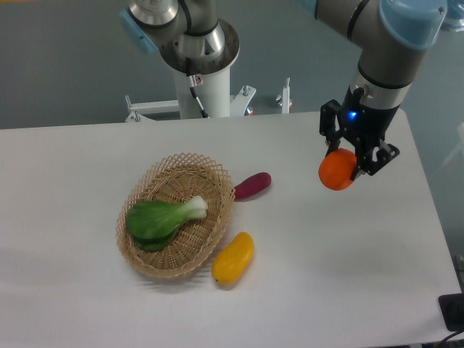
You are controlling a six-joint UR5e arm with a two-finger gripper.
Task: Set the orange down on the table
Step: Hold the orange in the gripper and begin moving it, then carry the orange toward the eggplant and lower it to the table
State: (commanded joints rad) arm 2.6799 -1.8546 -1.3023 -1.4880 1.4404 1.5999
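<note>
Your gripper [346,161] clamps the orange [336,171] at the right side of the table [326,275] (it is lifted clear of the surface). Its fingers hide the fruit's top.

Backdrop: plain grey-blue wall [65,65], evenly lit. White mounting frame [156,109] at 12 o'clock, behind the tabletop edge. Dark object [453,312] at 4 o'clock, partly cropped.

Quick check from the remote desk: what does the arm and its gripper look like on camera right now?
The arm is silver-grey metal tubing with light-blue plastic joint caps. Its wrist ends in a black two-finger gripper with a small blue light glowing on its body. The base column is white, with a thin cable running down its front.
</note>
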